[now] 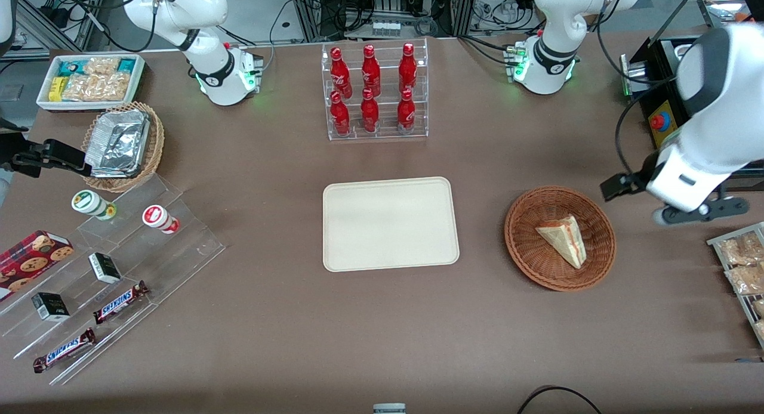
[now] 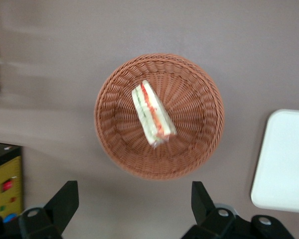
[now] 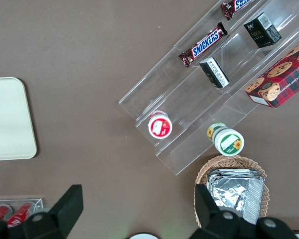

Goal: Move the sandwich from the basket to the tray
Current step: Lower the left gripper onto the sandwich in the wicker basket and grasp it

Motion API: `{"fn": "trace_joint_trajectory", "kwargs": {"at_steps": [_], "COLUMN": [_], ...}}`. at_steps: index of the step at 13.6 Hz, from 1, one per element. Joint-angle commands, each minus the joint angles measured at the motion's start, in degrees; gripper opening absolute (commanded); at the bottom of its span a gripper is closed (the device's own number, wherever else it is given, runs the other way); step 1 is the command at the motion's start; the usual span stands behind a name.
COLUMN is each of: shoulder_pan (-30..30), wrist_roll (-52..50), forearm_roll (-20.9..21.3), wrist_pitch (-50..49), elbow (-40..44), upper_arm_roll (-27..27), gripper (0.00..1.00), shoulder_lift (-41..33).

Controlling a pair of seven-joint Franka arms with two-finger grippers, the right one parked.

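The sandwich [image 1: 564,238] [image 2: 152,113], a pale wedge with red, orange and green layers on its cut side, lies in the round reddish-brown wicker basket [image 1: 519,247] [image 2: 199,149]. The cream tray [image 1: 391,223] [image 2: 284,159] sits flat beside the basket, toward the parked arm's end, with nothing on it. My gripper [image 1: 618,186] [image 2: 134,191] hovers above the table just outside the basket's rim, toward the working arm's end. Its fingers are open, spread far less wide than the basket, with nothing between them.
A clear rack of red bottles [image 1: 375,92] stands farther from the front camera than the tray. A black box with a red button [image 1: 659,104] [image 2: 5,184] and a rack of snack packets [image 1: 743,271] flank my arm. A stepped acrylic snack stand [image 1: 113,271] and foil containers [image 1: 122,145] lie toward the parked arm's end.
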Motion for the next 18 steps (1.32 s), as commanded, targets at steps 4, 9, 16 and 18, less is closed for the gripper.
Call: {"fn": "trace_joint_trajectory", "kwargs": {"at_steps": [4, 9, 16, 18], "shoulder_pan": [-0.12, -0.29, -0.29, -0.21], "wrist_roll": [-22.21, -28.14, -28.14, -28.23], "forearm_roll": [-0.07, 0.02, 0.11, 0.11], "wrist_pitch": [27.50, 38.96, 48.53, 53.19], "elbow": [-21.06, -28.20, -29.34, -29.70], "upper_arm_roll": [-0.20, -0.37, -0.46, -0.46], "gripper": [1.00, 1.00, 1.00, 1.00], "shoulder_lift": [-4.06, -1.44, 7.87, 10.86]}}
